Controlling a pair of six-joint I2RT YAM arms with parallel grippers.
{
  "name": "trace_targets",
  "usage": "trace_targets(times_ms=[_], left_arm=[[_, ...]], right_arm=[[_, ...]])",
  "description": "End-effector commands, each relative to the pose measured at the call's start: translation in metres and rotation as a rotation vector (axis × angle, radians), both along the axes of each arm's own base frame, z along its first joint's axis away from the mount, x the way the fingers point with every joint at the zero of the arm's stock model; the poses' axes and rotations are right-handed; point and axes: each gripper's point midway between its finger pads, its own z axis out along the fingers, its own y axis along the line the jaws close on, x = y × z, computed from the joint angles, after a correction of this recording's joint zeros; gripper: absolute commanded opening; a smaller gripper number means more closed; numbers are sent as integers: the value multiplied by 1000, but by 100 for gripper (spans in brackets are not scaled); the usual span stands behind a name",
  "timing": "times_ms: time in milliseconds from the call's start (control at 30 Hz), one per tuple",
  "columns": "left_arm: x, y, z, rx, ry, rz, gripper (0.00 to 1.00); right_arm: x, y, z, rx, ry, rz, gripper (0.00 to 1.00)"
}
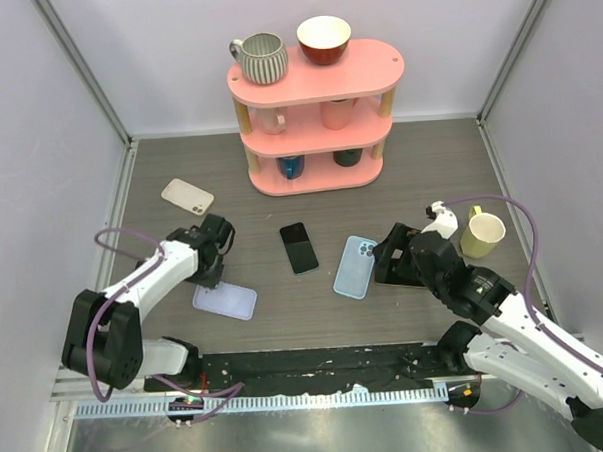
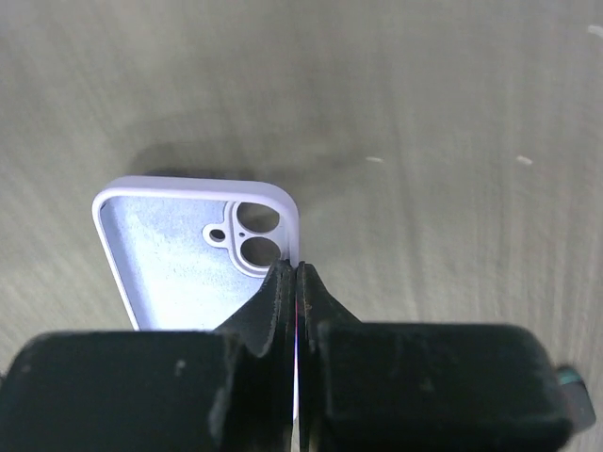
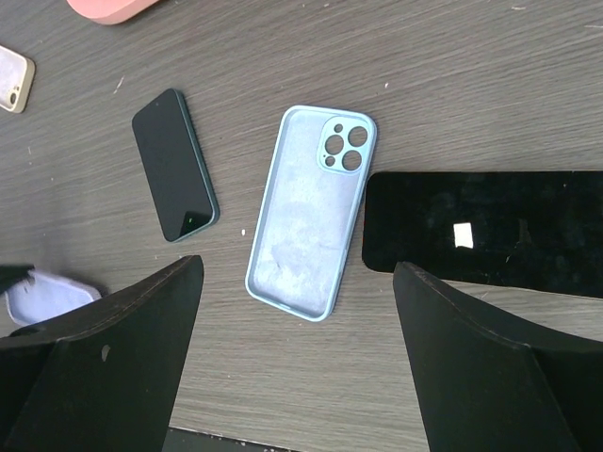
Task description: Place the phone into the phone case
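Observation:
A lavender phone case (image 2: 174,259) lies inside-up on the table, near the left front (image 1: 225,300). My left gripper (image 2: 296,268) is shut on its right side wall beside the camera cut-out, and it stands over that case's far edge (image 1: 216,280). A dark phone (image 1: 299,247) lies screen-up mid-table, also seen from the right wrist (image 3: 174,165). A light blue phone case (image 3: 306,221) lies inside-up right of it (image 1: 354,267). A second black phone (image 3: 490,226) rests just right of that case. My right gripper (image 3: 297,273) hovers open near the blue case, holding nothing.
A pink three-tier shelf (image 1: 317,115) with mugs and a bowl stands at the back. A yellow mug (image 1: 482,233) sits at the right behind my right arm. A beige phone-shaped item (image 1: 187,196) lies back-up at the far left.

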Motion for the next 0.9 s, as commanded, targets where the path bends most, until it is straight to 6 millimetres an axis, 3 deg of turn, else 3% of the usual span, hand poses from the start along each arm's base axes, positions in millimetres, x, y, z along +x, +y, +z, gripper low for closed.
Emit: trace_targets(times_ms=[0,33,67,133,267,400,567,600,700,800,867], left_arm=[[61,-18,18,94,-57,-463,0],[64,-27,16,110,-31,-665,0],[78,-44,18,75,-81,-753,0],[73,-70,6,-7,-53,-906,0],[64,-97,0,-16,-49,-1134,0],[56,-115,6,48,-62,-1265,0],[48,-136,4,-32,-94,-1356,2],[48,-137,4,-35,-96,-1360,18],[48,-143,11,-58,-114,-1374,56],[54,-151,37,-71,-210,-1377,69],[67,-154,56,-67,-294,-1362,70]], right_arm=[[5,11,8,10,-10,34,88],[6,12,8,12,-10,36,88],[7,13,8,11,-9,36,88],[8,17,6,18,-3,44,88],[9,22,5,31,4,57,88],[10,23,7,36,0,56,88],[10,27,10,54,-5,73,88],[10,29,10,59,-5,76,88],[10,35,10,71,-1,103,88],[8,52,9,87,3,200,88],[13,67,17,126,-39,246,88]])
